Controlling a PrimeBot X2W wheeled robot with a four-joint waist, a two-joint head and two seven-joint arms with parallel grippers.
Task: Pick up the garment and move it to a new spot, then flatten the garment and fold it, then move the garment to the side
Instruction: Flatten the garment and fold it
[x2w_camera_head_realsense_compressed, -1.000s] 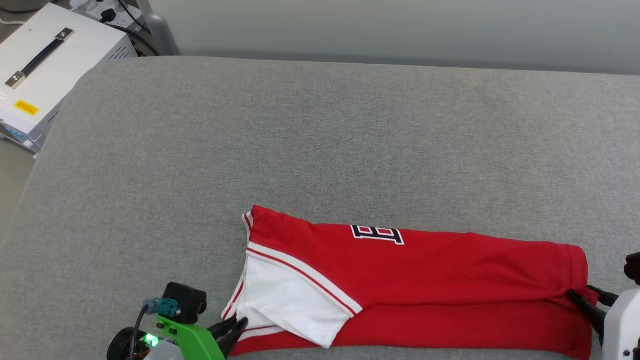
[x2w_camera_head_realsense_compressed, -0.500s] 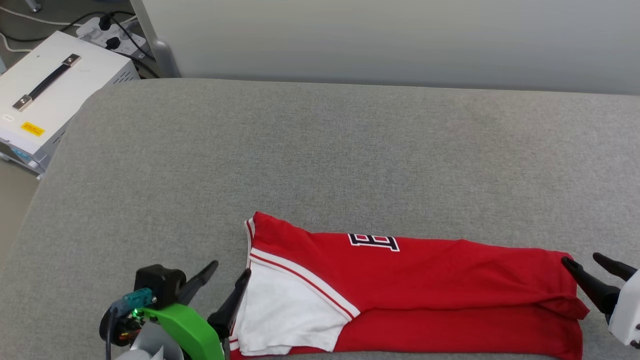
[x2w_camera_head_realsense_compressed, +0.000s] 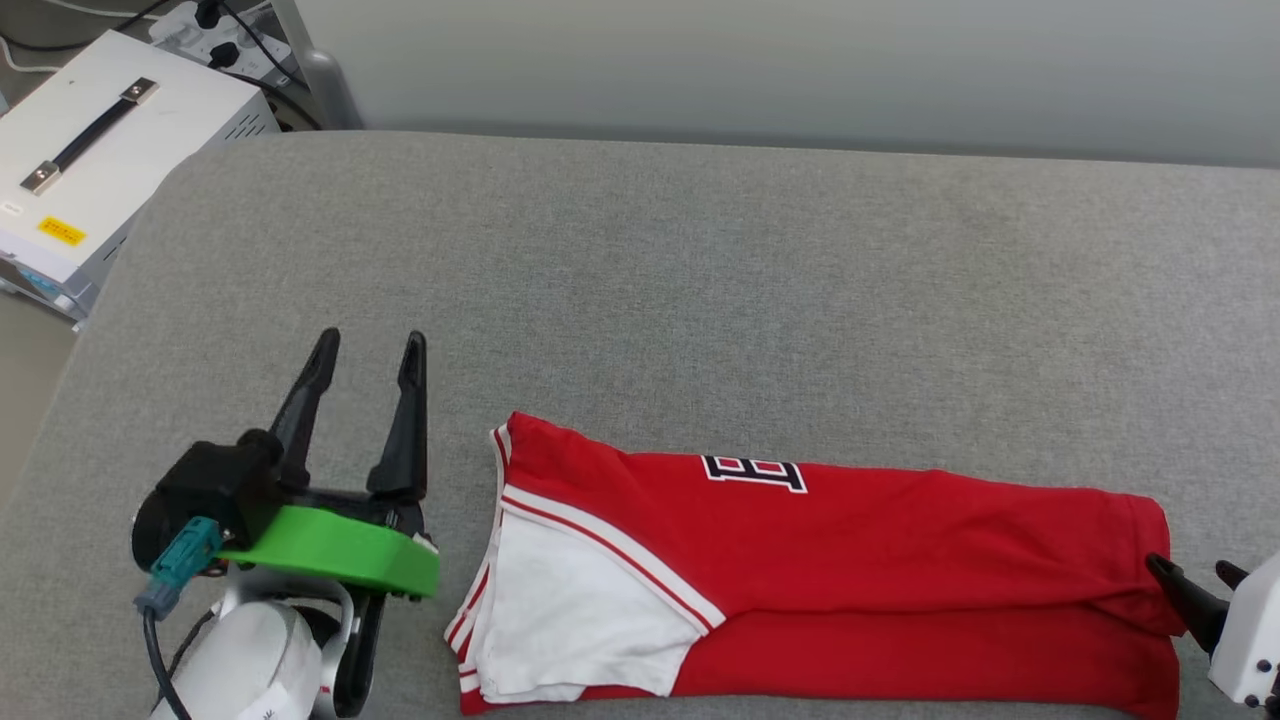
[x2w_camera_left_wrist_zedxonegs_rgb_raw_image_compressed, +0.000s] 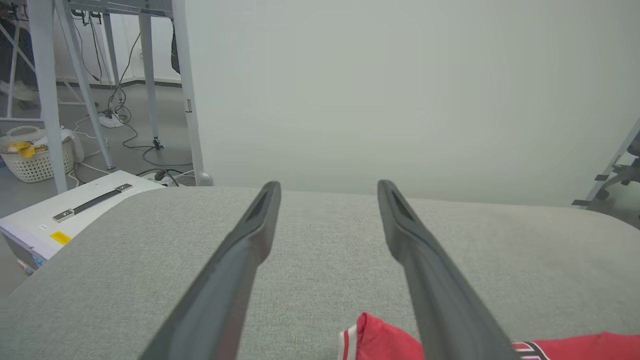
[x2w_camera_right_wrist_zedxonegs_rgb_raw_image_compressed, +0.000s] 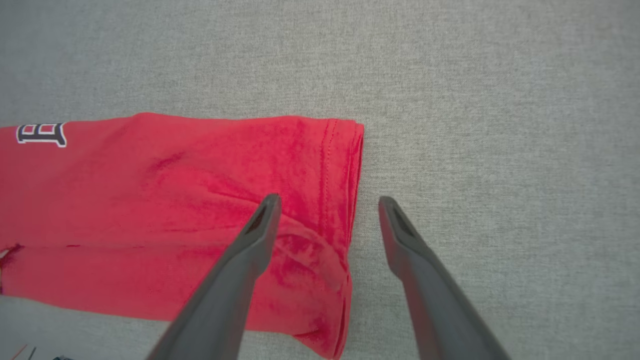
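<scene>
The folded red T-shirt with white sleeves (x2w_camera_head_realsense_compressed: 880, 560) lies on the grey cloth surface (x2w_camera_head_realsense_compressed: 700, 280), just right of the left pincer (x2w_camera_head_realsense_compressed: 371, 340), its hem at the right pincer (x2w_camera_head_realsense_compressed: 1190, 566) tips; both pincers gape wide, holding nothing

The red knit-cloth jersey T-shirt (x2w_camera_right_wrist_zedxonegs_rgb_raw_image_compressed: 150, 200) looks soft and matt, and its stitched hem lies between the right gripper's (x2w_camera_right_wrist_zedxonegs_rgb_raw_image_compressed: 328, 199) jaws. Under both pairs of jaws the grey woven upholstery surface (x2w_camera_head_realsense_compressed: 700, 300) is coarse-grained and dull. The left gripper's (x2w_camera_head_realsense_compressed: 371, 338) long dark fingers (x2w_camera_head_realsense_compressed: 407, 420) look like smooth matt plastic, and behind them sits a slightly glossy green plastic bracket (x2w_camera_head_realsense_compressed: 330, 550). Beyond the left jaws, a white painted box (x2w_camera_head_realsense_compressed: 160, 130) carries a black strap handle (x2w_camera_head_realsense_compressed: 90, 135) with shiny metal ends.
</scene>
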